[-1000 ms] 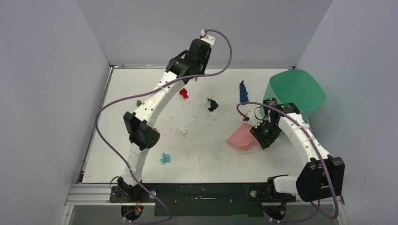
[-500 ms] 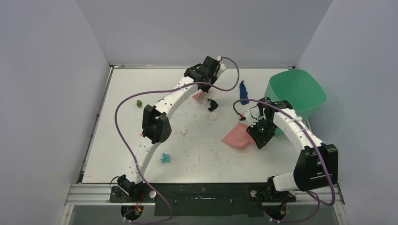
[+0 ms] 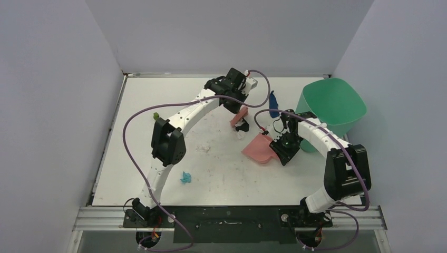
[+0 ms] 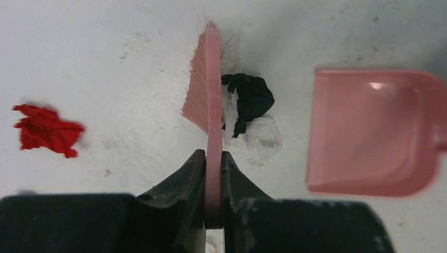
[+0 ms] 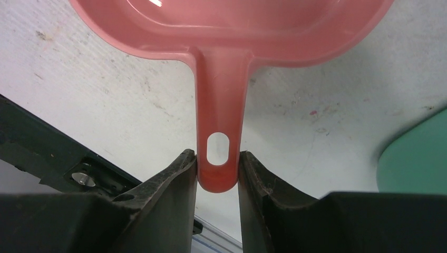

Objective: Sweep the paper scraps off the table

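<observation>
In the overhead view, paper scraps (image 3: 185, 177) are seen scattered on the white table (image 3: 137, 105): the cyan one towards the near side, a green scrap (image 3: 156, 115) near the left edge, a blue scrap (image 3: 273, 103) beside the green bin (image 3: 332, 105), and a dark scrap (image 3: 242, 125) with a white scrap (image 3: 240, 134) just below it near the middle. The left gripper (image 3: 237, 109) is held over the dark scrap with a pink brush (image 3: 241, 115) clamped in it. The right gripper (image 3: 277, 153) is closed on the handle of the pink dustpan (image 3: 257, 149), which is held just right of the two middle scraps. In the left wrist view, the jaws are shown pinched tight on the brush's flat back, with the bristles turned left. The dark scrap lies right against the brush's other side, with the white scrap beside it. The dustpan's open mouth is near on the right, and a red scrap (image 4: 47, 130) lies well apart on the left. In the right wrist view, the dustpan's handle is gripped between both fingers at its holed end, and the bin's edge is seen at the right.
</observation>
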Robot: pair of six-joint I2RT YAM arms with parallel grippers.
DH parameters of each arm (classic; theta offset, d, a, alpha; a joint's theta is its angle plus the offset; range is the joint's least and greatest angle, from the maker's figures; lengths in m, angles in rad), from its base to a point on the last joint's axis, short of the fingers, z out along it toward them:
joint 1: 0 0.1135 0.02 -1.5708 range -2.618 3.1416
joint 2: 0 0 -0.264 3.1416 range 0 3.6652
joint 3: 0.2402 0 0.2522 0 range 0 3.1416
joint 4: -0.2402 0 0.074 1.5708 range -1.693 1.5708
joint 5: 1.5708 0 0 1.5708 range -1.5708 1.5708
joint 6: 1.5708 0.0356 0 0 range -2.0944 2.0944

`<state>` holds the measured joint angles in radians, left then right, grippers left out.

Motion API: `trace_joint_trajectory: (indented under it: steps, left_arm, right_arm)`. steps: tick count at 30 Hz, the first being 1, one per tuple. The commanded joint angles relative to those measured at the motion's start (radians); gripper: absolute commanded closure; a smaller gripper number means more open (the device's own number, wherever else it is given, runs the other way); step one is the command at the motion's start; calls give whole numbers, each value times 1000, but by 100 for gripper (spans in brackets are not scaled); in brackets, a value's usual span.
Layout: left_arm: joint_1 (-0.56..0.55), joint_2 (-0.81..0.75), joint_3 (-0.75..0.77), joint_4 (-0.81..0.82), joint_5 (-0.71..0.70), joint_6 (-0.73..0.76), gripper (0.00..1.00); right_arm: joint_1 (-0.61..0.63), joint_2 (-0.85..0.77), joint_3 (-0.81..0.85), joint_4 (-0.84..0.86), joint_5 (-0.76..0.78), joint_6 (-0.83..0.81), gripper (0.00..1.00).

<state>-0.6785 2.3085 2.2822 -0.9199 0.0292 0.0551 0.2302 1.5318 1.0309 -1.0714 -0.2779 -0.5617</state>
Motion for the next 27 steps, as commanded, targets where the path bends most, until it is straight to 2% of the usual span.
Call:
trace_joint_trajectory:
  steps: [1,4,9,14,18,21,27]
  left_arm:
    - [-54,-105,-139,-29,195,-128,100]
    - [-70,-199,-262,22,226,-192,100]
    - [-86,-381,-479,195,268,-312,100]
    - [-88,-500,-561,282,236,-380,100]
    - [-84,-571,-572,301,106,-374,100]
    - [-77,-599,-547,268,35,-350,100]
    - [-75,-576,-451,28,-182,-272,100]
  right_arm:
    - [19,8,23,46,-17,24,95]
    - [18,9,24,52,-11,33,95]
    - [12,5,23,52,-5,36,95]
    - [9,-33,15,49,-8,23,95]
    - [7,-78,-9,34,-5,10,95]
    - [6,-104,-20,6,-5,3,95]
    - [8,-164,-25,-78,21,-46,95]
